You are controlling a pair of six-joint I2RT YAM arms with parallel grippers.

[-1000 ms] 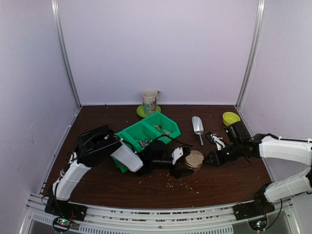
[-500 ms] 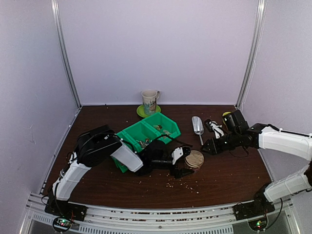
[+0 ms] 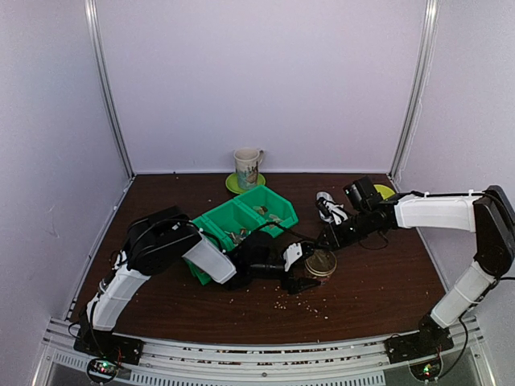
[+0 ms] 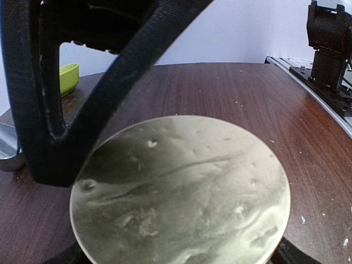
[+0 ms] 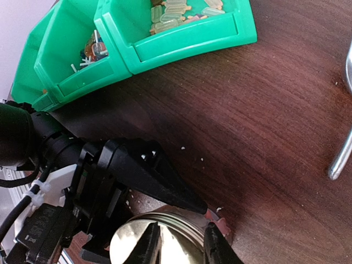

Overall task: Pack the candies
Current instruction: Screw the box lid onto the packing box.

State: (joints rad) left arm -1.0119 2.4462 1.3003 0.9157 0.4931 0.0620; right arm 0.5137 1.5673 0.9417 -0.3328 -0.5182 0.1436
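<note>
A jar with a round tan lid point(image 3: 323, 262) stands on the table, and my left gripper point(image 3: 312, 267) is shut on it, a finger on either side. That lid point(image 4: 181, 192) fills the left wrist view, with one black finger point(image 4: 49, 110) arching over it. My right gripper point(image 3: 328, 240) hangs just over the lid's far edge. In the right wrist view its jaws point(image 5: 179, 239) stand slightly open, one fingertip over the lid point(image 5: 129, 247) and one outside the rim. Tiny candies point(image 3: 310, 304) lie scattered on the table in front of the jar. More pieces point(image 5: 176, 14) fill the green bins.
Green bins point(image 3: 241, 217) sit left of the jar, behind my left arm. A metal scoop handle point(image 5: 344, 143) lies to the right. A mug point(image 3: 248, 166) on a green saucer stands at the back, and a small green bowl point(image 3: 385, 191) sits behind my right arm.
My right gripper has swung from the jar's right side up and left to its far edge, and its jaws have parted a little. The left arm and jar have stayed put.
</note>
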